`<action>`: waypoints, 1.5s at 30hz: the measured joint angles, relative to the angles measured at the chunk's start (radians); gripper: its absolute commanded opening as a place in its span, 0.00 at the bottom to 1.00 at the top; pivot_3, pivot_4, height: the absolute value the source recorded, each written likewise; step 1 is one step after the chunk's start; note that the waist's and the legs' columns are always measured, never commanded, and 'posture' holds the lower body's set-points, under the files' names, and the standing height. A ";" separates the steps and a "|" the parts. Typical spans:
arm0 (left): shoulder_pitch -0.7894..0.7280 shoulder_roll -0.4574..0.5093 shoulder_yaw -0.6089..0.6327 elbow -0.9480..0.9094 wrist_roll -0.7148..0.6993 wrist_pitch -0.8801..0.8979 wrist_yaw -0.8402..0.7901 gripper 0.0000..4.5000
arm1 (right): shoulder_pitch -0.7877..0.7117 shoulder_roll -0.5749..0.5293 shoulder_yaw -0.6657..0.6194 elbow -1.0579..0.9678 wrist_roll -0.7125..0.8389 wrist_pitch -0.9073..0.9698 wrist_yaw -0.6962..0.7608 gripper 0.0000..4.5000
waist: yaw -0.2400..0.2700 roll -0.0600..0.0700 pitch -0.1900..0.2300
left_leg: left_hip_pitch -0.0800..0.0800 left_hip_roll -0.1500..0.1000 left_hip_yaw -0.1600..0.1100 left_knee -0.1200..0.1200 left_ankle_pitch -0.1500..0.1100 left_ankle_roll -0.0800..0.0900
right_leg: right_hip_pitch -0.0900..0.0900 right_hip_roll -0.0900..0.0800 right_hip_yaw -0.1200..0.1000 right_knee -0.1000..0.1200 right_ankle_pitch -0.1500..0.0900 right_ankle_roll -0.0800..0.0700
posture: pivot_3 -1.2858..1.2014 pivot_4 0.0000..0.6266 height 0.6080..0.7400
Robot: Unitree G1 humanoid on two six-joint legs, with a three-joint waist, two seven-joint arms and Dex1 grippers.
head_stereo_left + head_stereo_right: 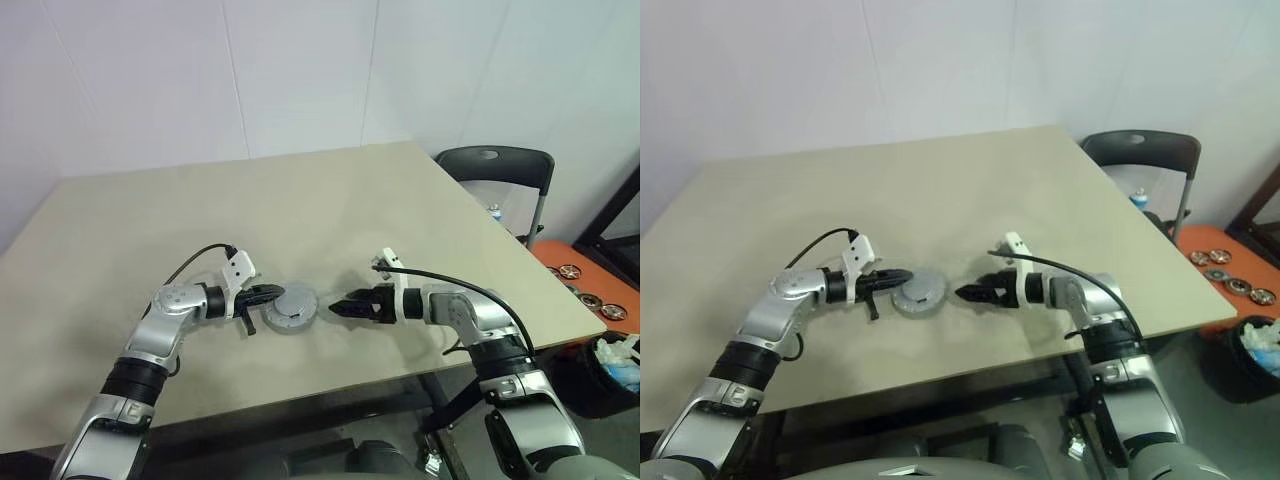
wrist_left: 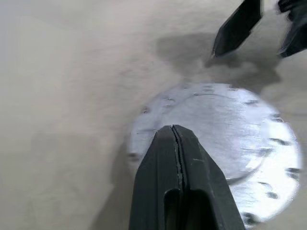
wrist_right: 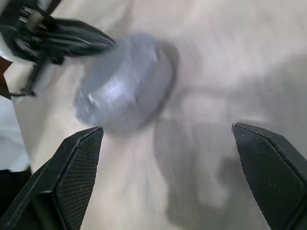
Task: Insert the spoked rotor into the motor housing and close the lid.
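A squat round motor housing (image 3: 144,103) stands in the middle of the beige table (image 1: 300,210), near its front. The silver-grey lid (image 2: 225,124) lies flat on top of the housing. The spoked rotor is hidden. My left gripper (image 1: 278,292) is shut, and its tip reaches over the lid's left edge; I cannot tell whether it touches. My right gripper (image 1: 335,307) stands open just right of the housing, pointing at it, apart from it and empty. In the right wrist view its fingers (image 3: 79,167) spread wide with bare table between them.
A black chair (image 1: 495,165) stands past the table's far right corner. On the floor to the right lie an orange mat (image 1: 580,275) with small discs and a bin (image 1: 615,365). The table's front edge runs close behind both arms.
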 measured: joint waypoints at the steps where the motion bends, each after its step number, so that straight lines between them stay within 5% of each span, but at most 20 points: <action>1: 0.002 0.004 -0.001 -0.007 -0.006 0.008 -0.014 0.00 | 0.000 0.005 -0.001 -0.007 0.000 0.010 -0.011 1.00 | 0.000 0.000 0.000 | 0.000 0.000 0.000 0.000 0.000 0.000 | 0.000 0.000 0.000 0.000 0.000 0.000 | 0.52 0.00 1.00; 9: -0.030 0.069 -0.003 0.006 0.006 0.004 -0.038 0.00 | -0.104 0.322 -0.081 0.083 -0.001 0.058 -0.292 1.00 | -0.004 0.000 0.001 | -0.001 0.005 -0.001 -0.002 0.000 0.000 | -0.004 0.004 0.000 0.001 0.001 0.001 | 0.52 0.00 1.00; 16: -0.066 0.147 -0.022 0.085 0.102 0.006 -0.030 0.00 | -0.201 0.407 -0.099 0.124 0.036 0.100 -0.318 1.00 | -0.002 -0.001 0.000 | -0.003 0.002 0.000 -0.012 0.000 0.000 | -0.010 0.001 0.002 0.001 0.003 -0.003 | 0.52 0.00 1.00; 23: -0.065 0.145 -0.018 0.130 0.128 -0.013 -0.024 0.00 | -0.195 0.346 -0.068 0.163 0.044 0.140 -0.283 1.00 | 0.001 -0.002 0.000 | -0.022 -0.005 0.000 -0.013 0.001 -0.002 | -0.031 -0.008 0.003 0.003 0.003 -0.004 | 0.52 0.00 1.00; 28: -0.057 0.126 -0.012 0.130 0.127 -0.018 -0.010 0.00 | -0.175 0.313 -0.025 0.153 0.037 0.135 -0.255 0.72 | 0.001 -0.002 0.000 | -0.021 -0.006 0.000 -0.012 0.001 -0.002 | -0.028 -0.009 0.002 0.003 0.003 -0.004 | 0.52 0.00 1.00; 45: -0.107 -0.028 0.122 0.087 -0.051 -0.053 0.017 0.00 | -0.169 0.255 -0.021 0.166 0.020 0.029 -0.224 0.72 | 0.000 -0.002 0.000 | -0.021 -0.006 0.000 -0.011 0.001 -0.002 | -0.028 -0.009 0.001 0.004 0.003 -0.004 | 0.52 0.00 1.00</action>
